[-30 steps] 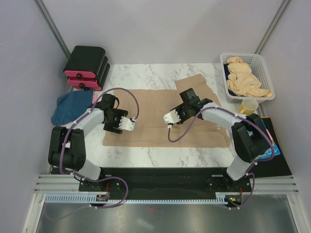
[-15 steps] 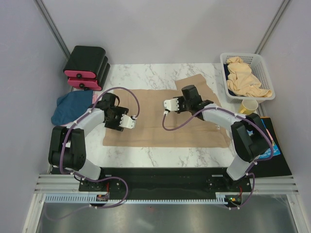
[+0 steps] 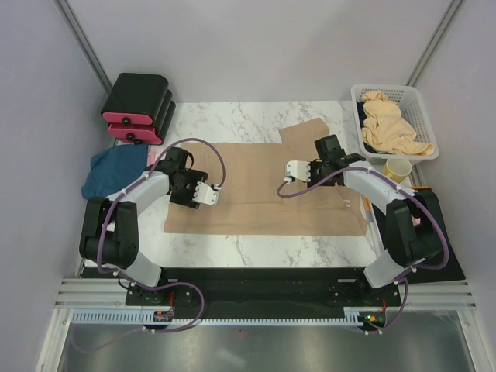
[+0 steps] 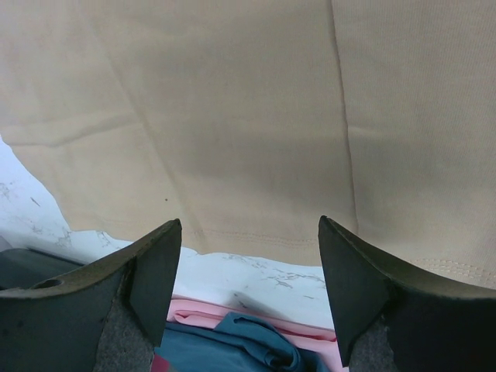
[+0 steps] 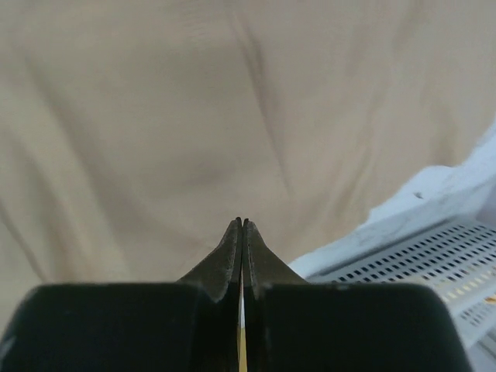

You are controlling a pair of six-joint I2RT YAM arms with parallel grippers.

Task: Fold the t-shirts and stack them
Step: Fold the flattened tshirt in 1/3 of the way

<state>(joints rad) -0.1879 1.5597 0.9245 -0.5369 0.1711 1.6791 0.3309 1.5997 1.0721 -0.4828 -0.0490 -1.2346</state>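
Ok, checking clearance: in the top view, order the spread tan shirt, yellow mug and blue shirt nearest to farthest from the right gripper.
1. Tan shirt, directly beneath the right gripper.
2. Yellow mug, off to its right.
3. Blue shirt, far over on the left.
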